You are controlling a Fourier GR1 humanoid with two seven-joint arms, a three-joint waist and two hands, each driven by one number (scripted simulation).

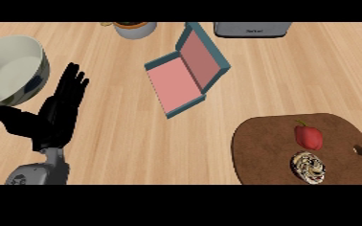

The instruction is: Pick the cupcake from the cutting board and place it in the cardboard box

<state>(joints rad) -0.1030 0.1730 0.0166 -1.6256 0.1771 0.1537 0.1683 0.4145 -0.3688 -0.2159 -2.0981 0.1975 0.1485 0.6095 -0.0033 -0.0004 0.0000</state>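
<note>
Cupcake [309,166] on board [262,139], box [185,74] behind-left.

A large pale bowl [20,69] sits at the frame's left edge. A grey cup [134,29] stands at the upper edge, left of centre. A grey appliance [252,29] shows at the upper right. A red pepper [309,137] lies at the lower right.

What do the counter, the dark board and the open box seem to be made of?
The counter looks like light wood with a matte finish: pale planks with grain lines. The cutting board looks like dark brown wood, faintly mottled. The cardboard box has thin flat panels, blue-grey outside and pink inside, probably card.
</note>
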